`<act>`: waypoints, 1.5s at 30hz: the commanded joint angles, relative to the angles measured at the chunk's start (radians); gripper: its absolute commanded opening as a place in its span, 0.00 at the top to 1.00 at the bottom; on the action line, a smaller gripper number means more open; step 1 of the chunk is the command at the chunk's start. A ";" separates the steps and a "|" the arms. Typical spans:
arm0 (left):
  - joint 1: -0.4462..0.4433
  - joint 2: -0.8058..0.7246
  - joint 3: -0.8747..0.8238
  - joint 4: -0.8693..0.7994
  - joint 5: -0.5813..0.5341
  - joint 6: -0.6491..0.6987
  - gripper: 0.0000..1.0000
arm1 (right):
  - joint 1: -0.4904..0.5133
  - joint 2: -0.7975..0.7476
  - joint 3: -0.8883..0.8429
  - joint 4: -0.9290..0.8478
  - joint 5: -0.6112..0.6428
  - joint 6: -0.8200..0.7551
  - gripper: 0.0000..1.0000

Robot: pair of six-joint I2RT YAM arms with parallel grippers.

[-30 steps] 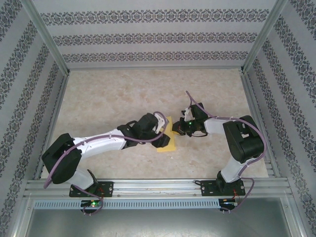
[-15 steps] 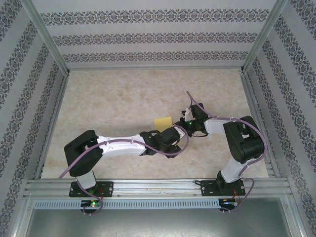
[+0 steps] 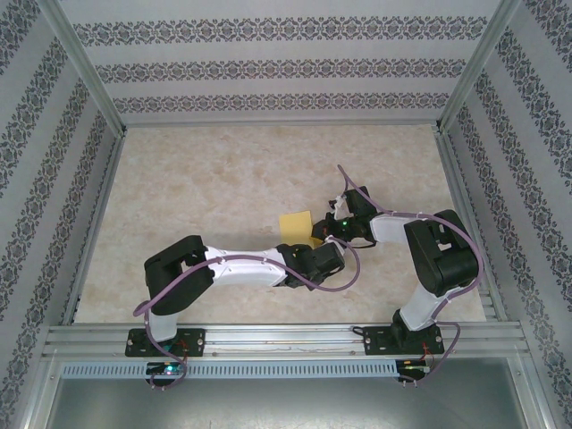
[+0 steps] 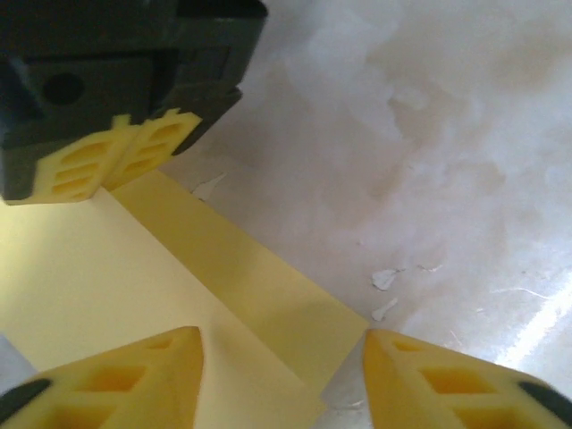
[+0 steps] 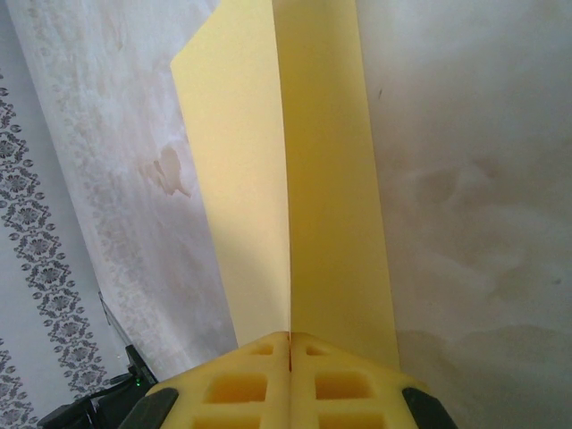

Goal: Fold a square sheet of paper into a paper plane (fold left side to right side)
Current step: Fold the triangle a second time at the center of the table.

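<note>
The square sheet of paper (image 3: 295, 223) is yellow and lies mid-table, folded over itself into layers (image 5: 259, 179). My right gripper (image 3: 318, 234) is shut on the sheet's right edge, its yellow fingertips (image 5: 289, 344) pressed together over the fold. In the left wrist view the same gripper (image 4: 116, 156) shows at upper left, clamped on the paper (image 4: 116, 295). My left gripper (image 3: 323, 255) sits just near of the sheet's right corner. It is open (image 4: 281, 344), and the paper's near corner lies flat between its two fingers without being pinched.
The beige marbled tabletop (image 3: 206, 179) is boxed in by patterned walls on three sides. An aluminium rail (image 3: 286, 335) runs along the near edge by both bases. Small white flecks (image 4: 384, 279) mark the surface beside the paper's corner.
My left arm has come lower and shifted slightly right, by the sheet's near right corner. The right gripper has stayed shut on the paper.
</note>
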 commanded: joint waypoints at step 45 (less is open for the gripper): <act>0.375 -0.207 -0.353 0.478 0.788 -0.407 1.00 | 0.100 -0.331 -0.296 0.038 0.109 -0.043 1.00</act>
